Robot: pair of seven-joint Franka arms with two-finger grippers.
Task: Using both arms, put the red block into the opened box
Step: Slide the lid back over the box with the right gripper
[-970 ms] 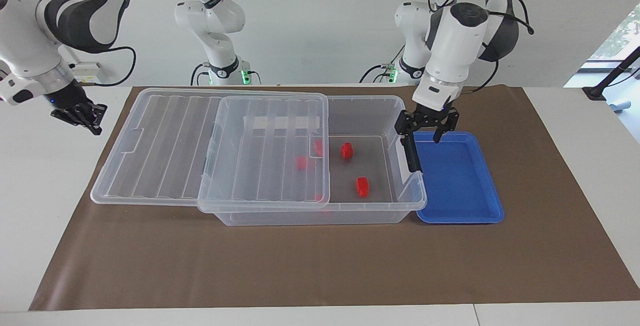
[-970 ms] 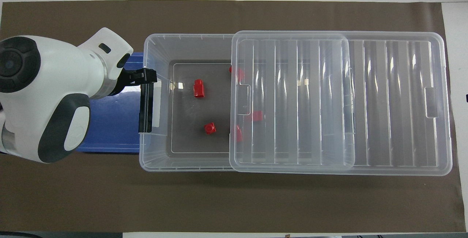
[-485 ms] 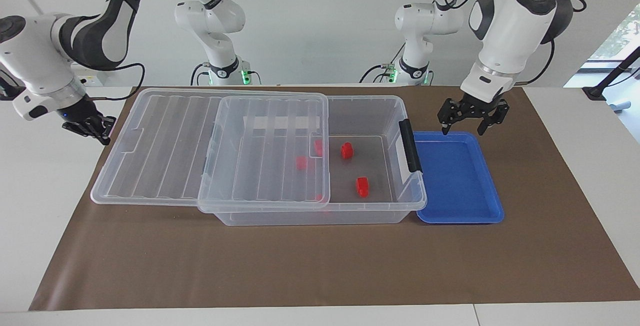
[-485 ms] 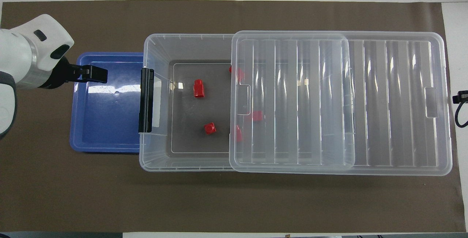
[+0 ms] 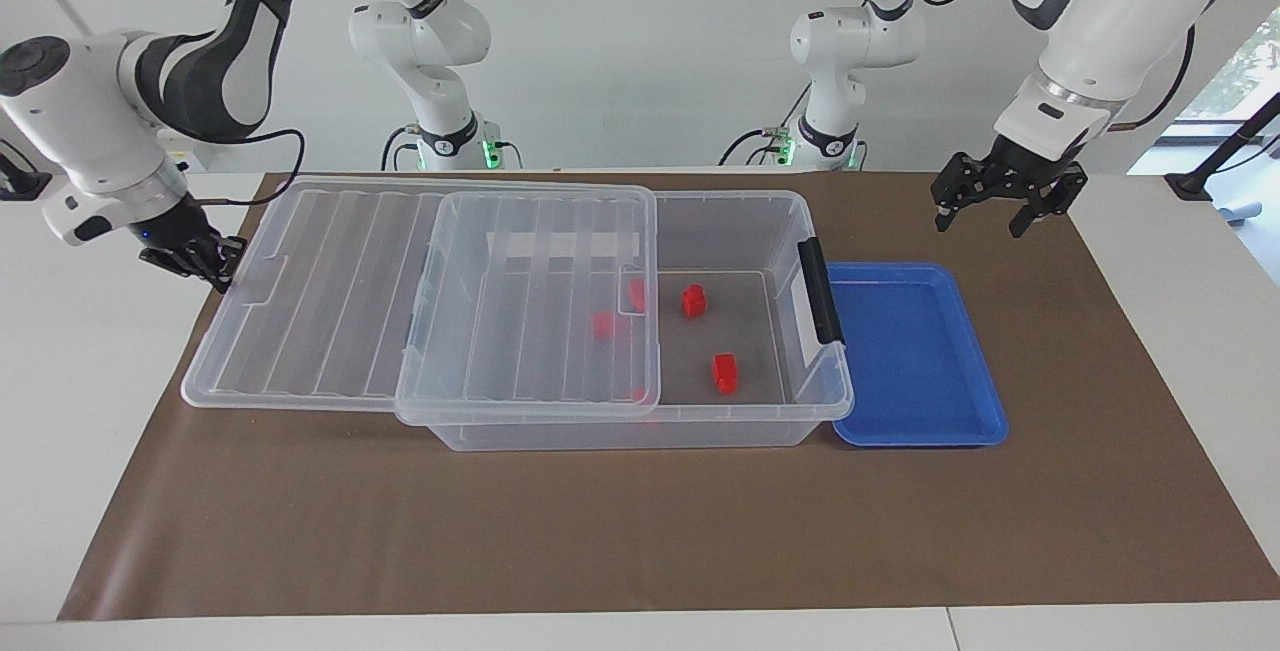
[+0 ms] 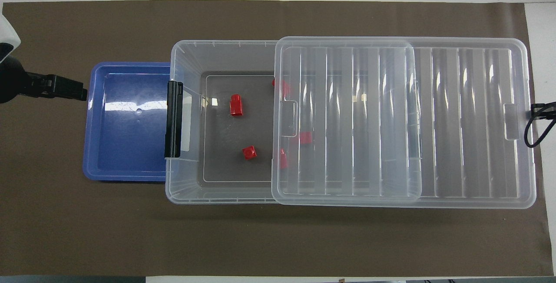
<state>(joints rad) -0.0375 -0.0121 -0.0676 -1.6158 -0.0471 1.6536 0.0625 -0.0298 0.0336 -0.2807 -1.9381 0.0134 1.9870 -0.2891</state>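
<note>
The clear box [image 5: 620,431] lies along the mat. Its ribbed lid [image 5: 330,291] is slid toward the right arm's end, leaving the latch end uncovered. Two red blocks [image 5: 694,300] [image 5: 725,373] lie on the uncovered floor of the box; others [image 5: 602,324] show through the lid. From overhead the red blocks [image 6: 236,104] [image 6: 249,152] sit inside the box [image 6: 186,196]. My left gripper [image 5: 978,226] hangs open and empty over the mat beside the blue tray. My right gripper [image 5: 200,259] is shut at the lid's outer end; whether it touches the lid I cannot tell.
A shallow blue tray [image 5: 915,351] with nothing in it lies against the box's black latch [image 5: 820,303], toward the left arm's end. A brown mat [image 5: 600,531] covers the table. The bases of my two white arms stand at the robots' edge.
My left gripper has lifted away from the box's latch end and swung out over the mat past the tray. My right gripper has come in to the lid's outer end.
</note>
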